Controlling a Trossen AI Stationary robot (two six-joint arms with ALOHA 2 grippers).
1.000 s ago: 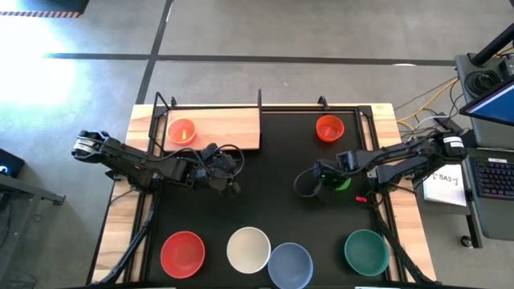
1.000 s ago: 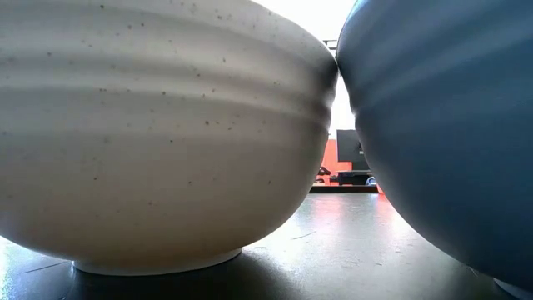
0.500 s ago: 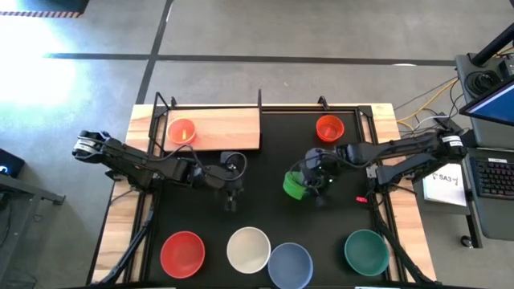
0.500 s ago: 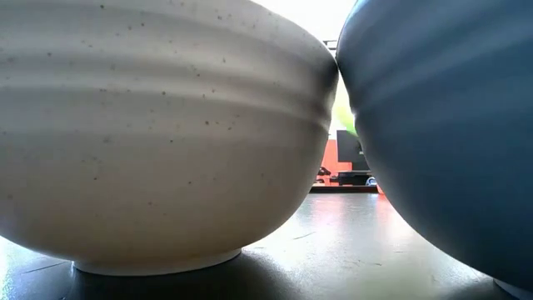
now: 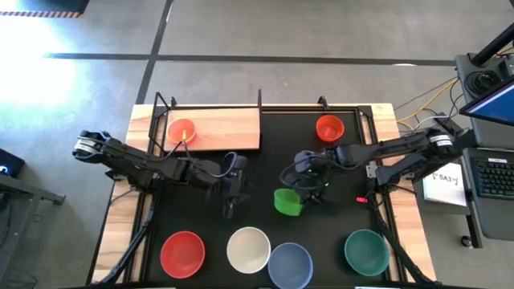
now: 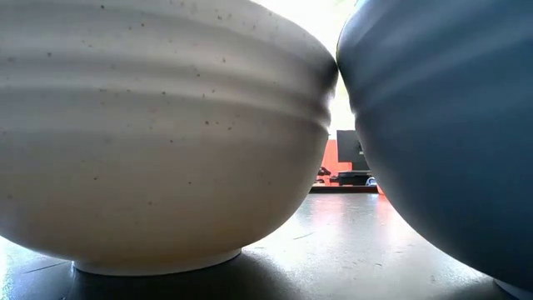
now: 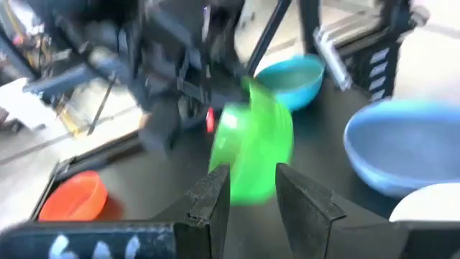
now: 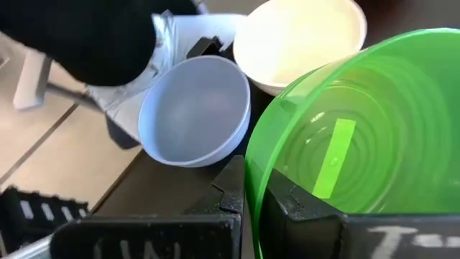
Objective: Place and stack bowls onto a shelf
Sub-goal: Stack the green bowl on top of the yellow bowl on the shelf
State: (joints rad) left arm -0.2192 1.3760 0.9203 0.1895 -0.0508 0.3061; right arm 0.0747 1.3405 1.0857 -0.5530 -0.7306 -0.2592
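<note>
My right gripper [image 5: 299, 191] is shut on the small bright green bowl [image 5: 287, 201] over the middle of the black mat. My left gripper [image 5: 233, 193] stands open just left of the bowl; in the left wrist view its gripper [image 7: 248, 193] faces the green bowl [image 7: 253, 150] without touching it. The light-wood shelf [image 5: 221, 128] lies at the far left and carries a small reddish bowl with yellow inside [image 5: 181, 131]. A small orange-red bowl [image 5: 329, 128] sits on the mat at the far right. My right gripper holds the green bowl by its rim [image 8: 253, 169], one finger inside the bowl and one outside. The fingers come from the table's right side, slanting down. The bowl is tipped on its side.
The red bowl [image 5: 182, 251], white bowl [image 5: 248, 249], pale blue bowl [image 5: 290, 263] and teal bowl [image 5: 366, 250] stand in a row along the near edge. The white bowl [image 6: 158, 133] and the pale blue bowl [image 6: 441, 125] fill the low view. Black frame posts stand at the shelf's corners.
My right gripper has carried the green bowl from the right side of the mat toward the table's left and near edges, to the middle; the bowl now shows tipped. My left gripper has gone a little toward the near edge and the right, closer to the bowl.
</note>
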